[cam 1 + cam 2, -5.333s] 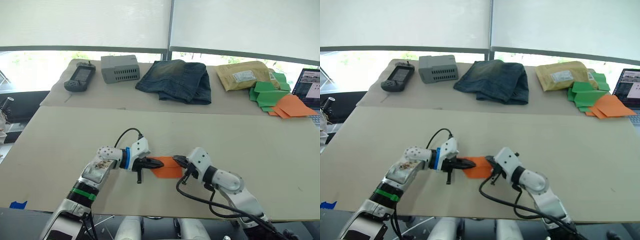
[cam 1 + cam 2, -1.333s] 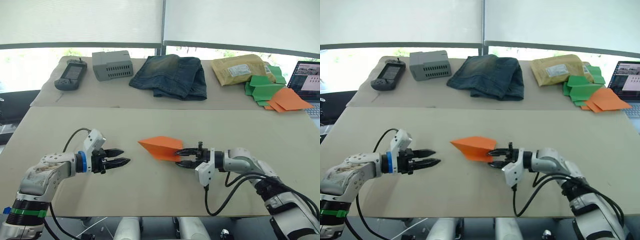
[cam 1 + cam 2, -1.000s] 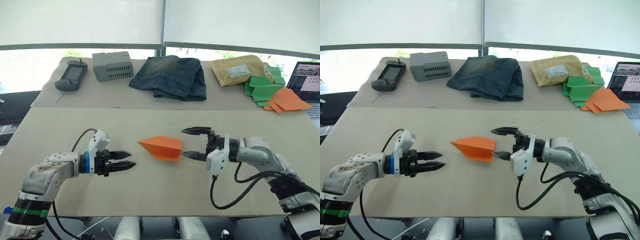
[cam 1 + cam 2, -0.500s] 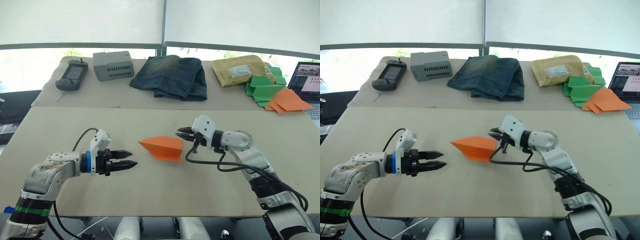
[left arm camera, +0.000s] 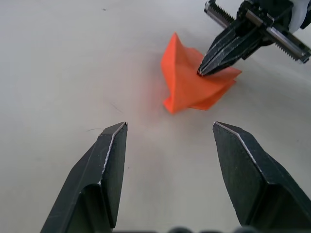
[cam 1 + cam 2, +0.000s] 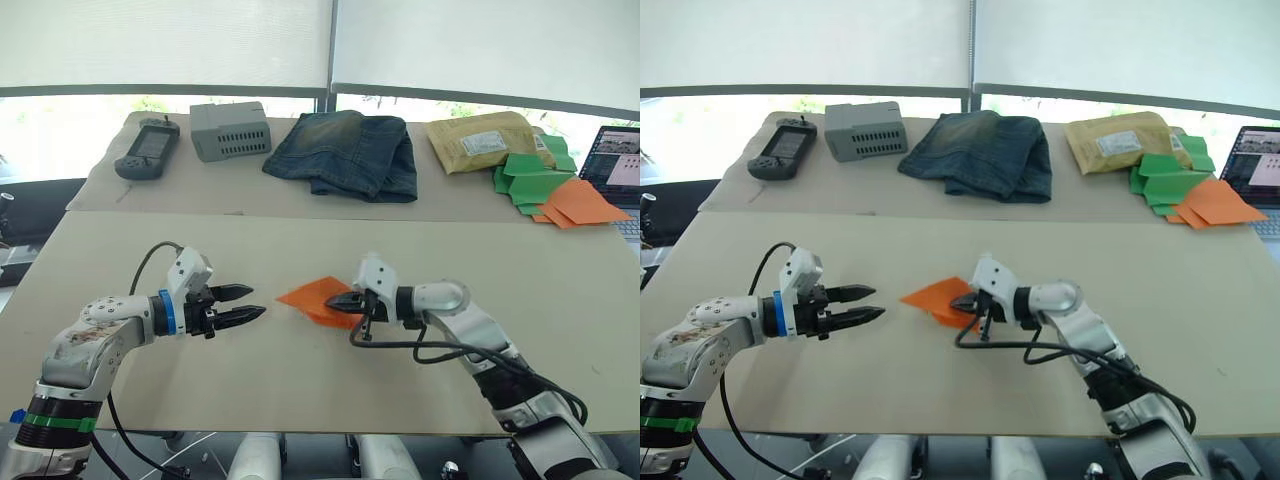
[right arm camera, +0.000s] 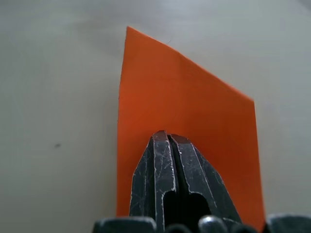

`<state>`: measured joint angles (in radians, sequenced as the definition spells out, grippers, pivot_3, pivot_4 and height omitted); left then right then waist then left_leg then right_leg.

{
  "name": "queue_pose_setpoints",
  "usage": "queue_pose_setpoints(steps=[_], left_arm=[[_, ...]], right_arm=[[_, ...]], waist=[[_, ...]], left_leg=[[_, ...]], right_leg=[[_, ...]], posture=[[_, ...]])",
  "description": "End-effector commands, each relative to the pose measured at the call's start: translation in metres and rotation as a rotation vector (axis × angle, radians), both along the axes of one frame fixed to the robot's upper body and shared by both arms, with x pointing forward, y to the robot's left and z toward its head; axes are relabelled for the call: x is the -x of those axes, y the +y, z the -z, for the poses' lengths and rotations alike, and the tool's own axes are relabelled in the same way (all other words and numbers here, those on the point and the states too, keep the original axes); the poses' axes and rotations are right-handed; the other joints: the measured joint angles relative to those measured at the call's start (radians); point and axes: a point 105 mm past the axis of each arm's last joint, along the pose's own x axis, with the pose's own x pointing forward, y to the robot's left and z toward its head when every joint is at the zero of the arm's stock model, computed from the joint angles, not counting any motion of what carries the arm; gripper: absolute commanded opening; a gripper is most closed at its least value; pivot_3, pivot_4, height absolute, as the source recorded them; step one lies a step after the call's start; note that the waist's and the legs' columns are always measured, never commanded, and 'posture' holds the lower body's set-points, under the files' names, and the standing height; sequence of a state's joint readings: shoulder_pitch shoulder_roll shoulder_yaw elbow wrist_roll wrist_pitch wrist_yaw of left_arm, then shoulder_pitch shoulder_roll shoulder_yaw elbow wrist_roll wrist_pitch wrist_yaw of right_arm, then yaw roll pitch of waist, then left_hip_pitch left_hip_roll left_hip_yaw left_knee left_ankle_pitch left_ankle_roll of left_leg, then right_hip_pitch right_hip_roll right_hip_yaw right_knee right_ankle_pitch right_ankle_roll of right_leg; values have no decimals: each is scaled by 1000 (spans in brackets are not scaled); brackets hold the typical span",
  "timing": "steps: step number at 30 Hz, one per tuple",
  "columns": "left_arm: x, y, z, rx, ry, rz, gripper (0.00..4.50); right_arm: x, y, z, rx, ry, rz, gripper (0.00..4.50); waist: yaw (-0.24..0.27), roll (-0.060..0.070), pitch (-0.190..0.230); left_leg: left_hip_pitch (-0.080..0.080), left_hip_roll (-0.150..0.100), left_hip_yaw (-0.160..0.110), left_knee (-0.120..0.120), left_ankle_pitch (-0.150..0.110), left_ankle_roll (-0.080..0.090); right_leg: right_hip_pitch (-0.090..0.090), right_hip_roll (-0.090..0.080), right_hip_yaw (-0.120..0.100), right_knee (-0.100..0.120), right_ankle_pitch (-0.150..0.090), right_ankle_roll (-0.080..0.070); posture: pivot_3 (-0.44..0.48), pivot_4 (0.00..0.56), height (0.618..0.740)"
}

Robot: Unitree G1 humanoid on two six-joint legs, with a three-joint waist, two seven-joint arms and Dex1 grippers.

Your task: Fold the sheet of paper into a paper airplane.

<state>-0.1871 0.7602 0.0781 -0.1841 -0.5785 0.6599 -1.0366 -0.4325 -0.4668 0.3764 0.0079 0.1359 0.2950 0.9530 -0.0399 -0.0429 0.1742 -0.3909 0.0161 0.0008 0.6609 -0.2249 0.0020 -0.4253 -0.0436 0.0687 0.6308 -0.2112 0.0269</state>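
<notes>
Paper (image 6: 318,298), orange and folded into a pointed wedge, lies on the near table (image 6: 300,380), roughly midway between the two arms, with its tip aimed toward the robot's left. The right gripper (image 6: 347,299) rests on the wider, right-hand part of the wedge; its two black fingers are pressed together, tips down on the top surface, as the right wrist view shows with the fingers (image 7: 160,170) closed side by side over the orange. Nothing sits between them; they press rather than pinch. The left gripper (image 6: 245,302) hangs just beside the paper's pointed end, apart from it, fingers spread wide and holding nothing. In the left wrist view its fingertips (image 5: 116,136) frame bare table, with the paper beyond them and the right gripper's tips on its upper flap.

On the far table (image 6: 250,195) lie a black handheld device (image 6: 146,149), a grey box (image 6: 230,129), folded jeans (image 6: 347,153), a tan padded envelope (image 6: 488,141), and a pile of green and orange papers (image 6: 545,185). A laptop (image 6: 622,158) shows at the right edge.
</notes>
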Motion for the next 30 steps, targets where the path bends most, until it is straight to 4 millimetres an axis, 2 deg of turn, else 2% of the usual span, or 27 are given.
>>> queue_pose_setpoints(steps=[1,8,13,18,21,28,30], left_arm=[[6,-12,-12,11,-20,84,2932],[5,-35,-4,-6,-5,174,2932],[-9,-33,-8,11,-19,136,2932],[-12,-28,1,-5,-2,137,2932],[-13,-33,6,0,10,160,2932],[-24,-55,11,21,8,226,2932],[-24,-57,11,13,8,246,2932]], right_arm=[[4,0,-1,17,-37,-12,83],[2,-7,11,63,-80,10,83],[1,1,-11,10,-182,-7,83],[6,10,-44,-28,-318,-76,83],[11,14,-57,-36,-362,-110,83],[18,24,-52,1,-379,-142,83],[15,25,-57,-13,-398,-123,83]], waist=[[-1,0,0],[-1,0,0],[-1,0,0],[-5,0,0],[-3,0,0],[12,0,0],[12,0,0]], left_leg=[[0,0,0,0,0,0],[1,0,0,0,0,0],[1,0,0,0,0,0],[0,0,0,0,0,0],[0,0,0,0,0,0],[0,-1,0,0,0,0],[0,-1,0,0,0,0]], right_leg=[[0,0,0,0,0,0],[1,1,0,0,0,1],[1,1,0,0,0,1],[0,1,0,0,-1,1],[0,1,0,0,-1,1],[0,1,0,0,0,1],[0,1,0,0,0,1]], posture=[[0,150,728],[0,150,728],[0,150,728],[0,150,728],[0,150,728],[0,150,728],[0,150,728]])
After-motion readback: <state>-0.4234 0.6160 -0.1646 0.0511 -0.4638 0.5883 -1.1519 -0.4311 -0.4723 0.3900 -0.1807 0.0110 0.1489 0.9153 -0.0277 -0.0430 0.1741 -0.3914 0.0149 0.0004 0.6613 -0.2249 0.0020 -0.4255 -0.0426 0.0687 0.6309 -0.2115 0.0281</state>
